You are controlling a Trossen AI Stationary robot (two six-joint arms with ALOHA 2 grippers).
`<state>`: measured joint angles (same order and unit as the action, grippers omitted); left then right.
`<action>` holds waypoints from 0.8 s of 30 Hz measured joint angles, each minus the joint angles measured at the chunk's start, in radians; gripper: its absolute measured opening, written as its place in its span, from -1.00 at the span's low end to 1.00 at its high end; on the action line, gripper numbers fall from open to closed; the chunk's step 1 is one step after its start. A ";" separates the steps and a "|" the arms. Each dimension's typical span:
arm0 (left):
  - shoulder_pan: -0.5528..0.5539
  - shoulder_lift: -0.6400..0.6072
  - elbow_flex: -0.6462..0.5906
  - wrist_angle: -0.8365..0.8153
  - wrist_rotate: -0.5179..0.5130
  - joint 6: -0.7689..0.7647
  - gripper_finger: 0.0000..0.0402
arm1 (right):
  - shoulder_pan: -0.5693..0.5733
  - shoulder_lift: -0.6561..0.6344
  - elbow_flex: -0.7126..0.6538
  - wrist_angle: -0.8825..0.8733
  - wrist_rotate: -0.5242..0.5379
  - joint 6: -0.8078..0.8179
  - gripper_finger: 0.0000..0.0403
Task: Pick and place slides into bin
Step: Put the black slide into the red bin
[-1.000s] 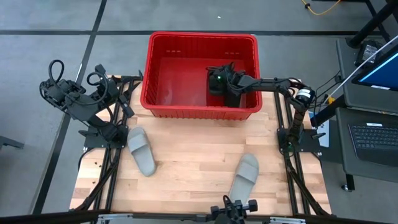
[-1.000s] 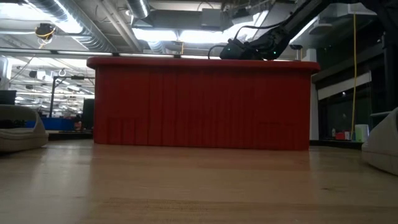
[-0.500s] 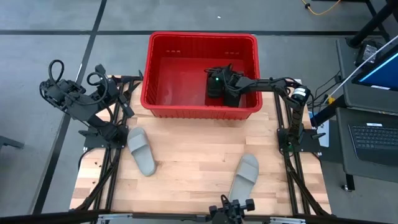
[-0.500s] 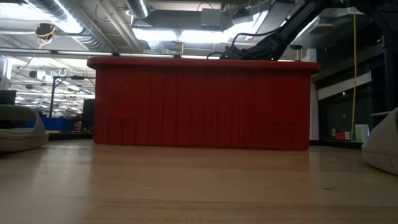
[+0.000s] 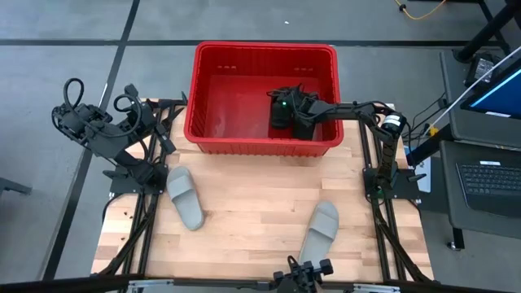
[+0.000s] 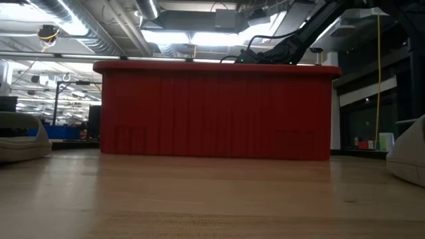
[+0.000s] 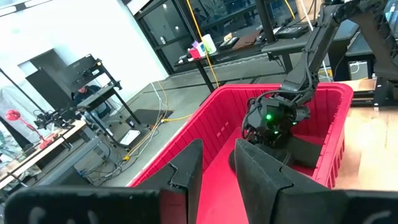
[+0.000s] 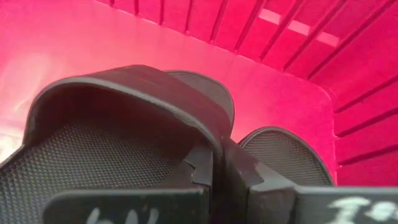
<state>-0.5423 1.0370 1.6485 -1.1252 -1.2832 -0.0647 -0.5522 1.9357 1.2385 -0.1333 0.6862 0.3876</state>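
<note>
Slides: two black slides (image 8: 124, 118) sit inside the red bin (image 5: 262, 52), and the right arm's fingers (image 8: 214, 163) are down in there, pinched shut on the strap of the nearer one, the second black slide (image 8: 283, 155) just beyond the fingertips. Out on the counter (image 5: 252, 195), two grey ones wait: one grey slide (image 5: 185, 196) just in front of the left arm, another grey slide (image 5: 320, 230) well apart from both sets of fingers. The left arm's fingers (image 7: 217, 168) hang parted and empty, beside the bin.
</note>
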 joint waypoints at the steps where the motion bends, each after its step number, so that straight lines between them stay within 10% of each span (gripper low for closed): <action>1: 0.000 0.000 0.000 0.000 0.000 0.000 -0.56 | 0.000 0.000 0.000 -0.001 0.000 -0.005 -0.90; 24: 0.000 0.000 0.000 0.000 0.001 0.000 -0.56 | -0.001 0.002 0.000 -0.002 -0.113 -0.003 -0.55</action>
<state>-0.5426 1.0369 1.6485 -1.1253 -1.2819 -0.0650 -0.5529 1.9379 1.2388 -0.1357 0.5731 0.3843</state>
